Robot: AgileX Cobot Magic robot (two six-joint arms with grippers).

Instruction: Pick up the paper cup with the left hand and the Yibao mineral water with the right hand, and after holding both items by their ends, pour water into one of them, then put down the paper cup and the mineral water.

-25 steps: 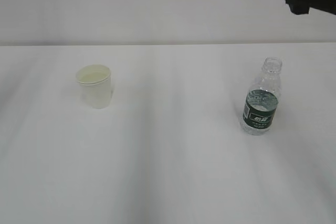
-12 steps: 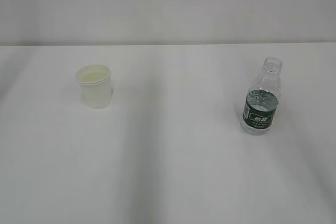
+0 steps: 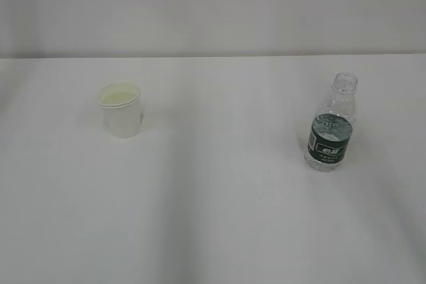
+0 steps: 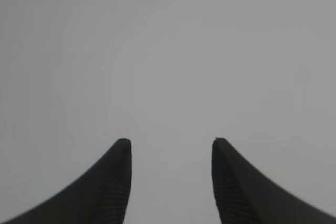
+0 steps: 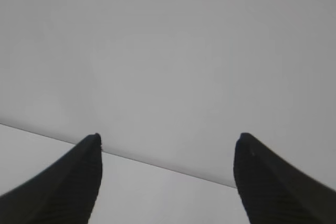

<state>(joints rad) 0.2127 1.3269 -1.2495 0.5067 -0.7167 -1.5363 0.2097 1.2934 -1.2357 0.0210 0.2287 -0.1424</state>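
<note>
Both items set down, both arms clear of the table, task judged at or near its end

Paper cup (image 3: 120, 110) upright at left, toward the far side of the white table (image 3: 219, 217); pale content visible inside, too indistinct to call water with certainty. Yibao mineral water (image 3: 331, 124) upright at right, well apart from the cup, uncapped, clear liquid seemingly up to about the green label band. No arm in the exterior view. Left hand (image 4: 170, 182) with fingers spread at a moderate gap, nothing between them, only blank grey ahead. Right hand (image 5: 167, 182) spread wider, empty, facing the wall above the table's far edge. Pick-up, pour and put-down judged done from this layout; nothing left but idle retreat, though the pour itself not confirmable here
</note>
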